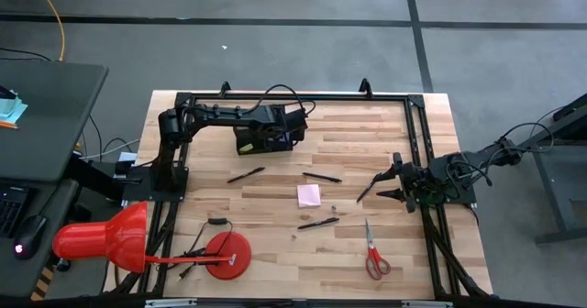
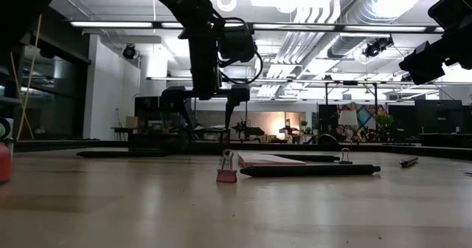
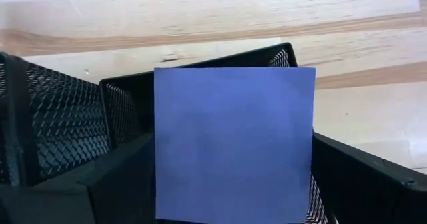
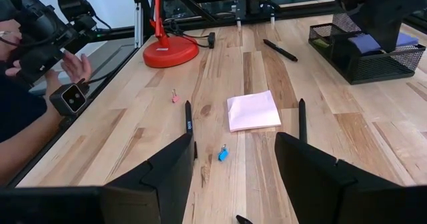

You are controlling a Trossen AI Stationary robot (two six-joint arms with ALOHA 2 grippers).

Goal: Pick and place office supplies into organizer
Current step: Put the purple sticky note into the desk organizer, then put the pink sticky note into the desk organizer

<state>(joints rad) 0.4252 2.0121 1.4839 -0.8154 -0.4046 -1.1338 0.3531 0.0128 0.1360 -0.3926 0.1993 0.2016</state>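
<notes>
My left gripper [image 1: 292, 129] hangs over the black mesh organizer [image 1: 264, 141] at the table's far side, open. A purple sticky-note pad [image 3: 233, 144] lies between its fingers inside a compartment [image 3: 280, 54], its flat face toward the wrist camera. A pink pad [image 1: 309, 194] lies at mid-table, with black pens [image 1: 246, 174] [image 1: 321, 176] [image 1: 318, 223] around it. The red-handled scissors [image 1: 374, 253] lie at the near right. My right gripper [image 1: 390, 181] waits open at the right edge, touching nothing. My left gripper has one finger [image 3: 127, 177] next to the purple pad's one side edge [image 3: 157, 151] and the other finger [image 3: 360, 177] next to the opposite edge [image 3: 312, 151], slanting down from above. No gap shows on either side. I cannot tell whether they touch the pad.
A red desk lamp [image 1: 225, 256] stands at the near left, its shade [image 1: 101, 239] off the table's edge. Small binder clips [image 4: 175, 97] [image 4: 223, 154] lie near the pink pad. A fourth pen [image 1: 367, 191] lies by my right gripper. A person [image 4: 27, 64] sits beyond the table's side.
</notes>
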